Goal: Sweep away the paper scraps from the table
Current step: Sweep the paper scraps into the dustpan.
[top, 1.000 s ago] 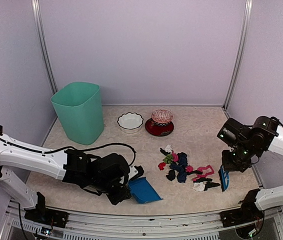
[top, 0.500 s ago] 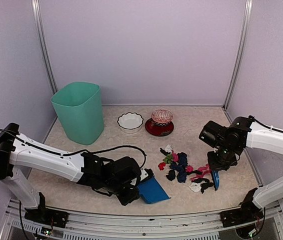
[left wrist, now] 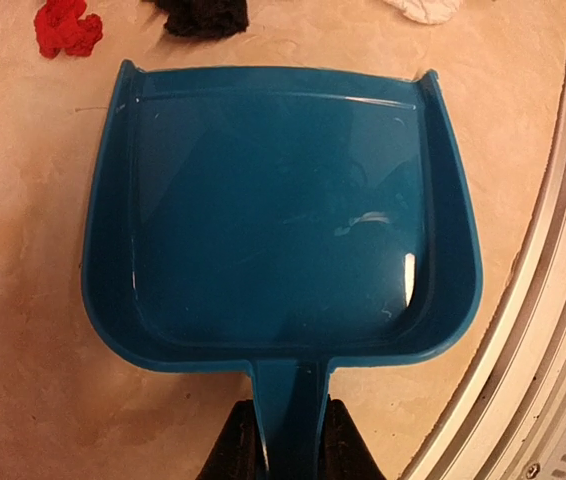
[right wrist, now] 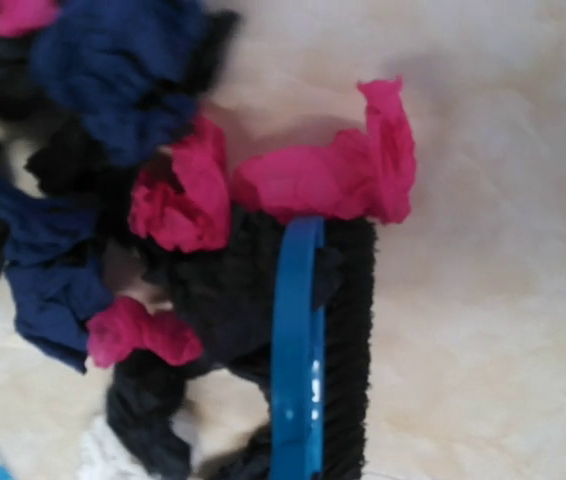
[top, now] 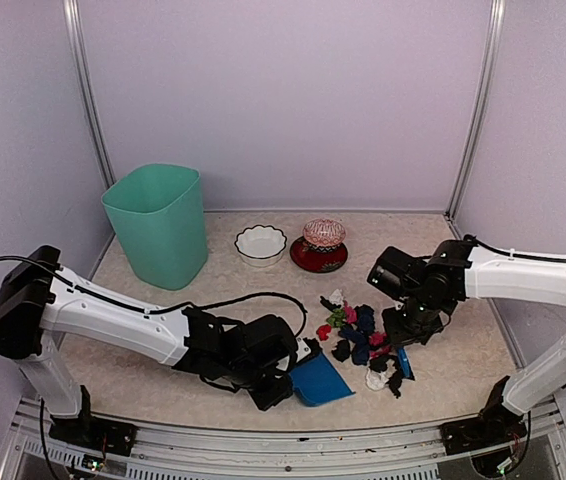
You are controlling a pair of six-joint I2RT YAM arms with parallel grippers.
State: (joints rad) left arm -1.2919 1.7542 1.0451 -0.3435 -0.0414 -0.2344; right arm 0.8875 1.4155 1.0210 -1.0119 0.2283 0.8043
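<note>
Nearest me runs the metal front rail point(top: 363, 432) of the wide beige marbled table point(top: 468, 345). Just beyond it, left of centre, my left gripper point(top: 275, 388) is pinched narrow on the stub handle of a blue plastic dustpan point(top: 321, 380). From the wrist, my fingers point(left wrist: 235, 455) press the handle on both sides. The pan lies flat on the table, its open lip facing right. Red, black and white bits sit just past that lip, not touching it. The paper scraps point(top: 358, 335) huddle in one loose pile right of centre: black, navy, pink, red, green, white. At the pile's near right edge my right gripper point(top: 403, 340) points down, closed tight on a small blue hand brush with black bristles point(top: 404, 362). That wrist view hides my fingers and shows only the brush's blue back and its bristles, pressed against black and pink scraps. Farther back stand a white scalloped bowl point(top: 261, 244) and a dark red saucer point(top: 319, 260) carrying a pink patterned dome point(top: 324, 232). At far left, a mint-green plastic bin point(top: 158, 225) stands upright.
</note>
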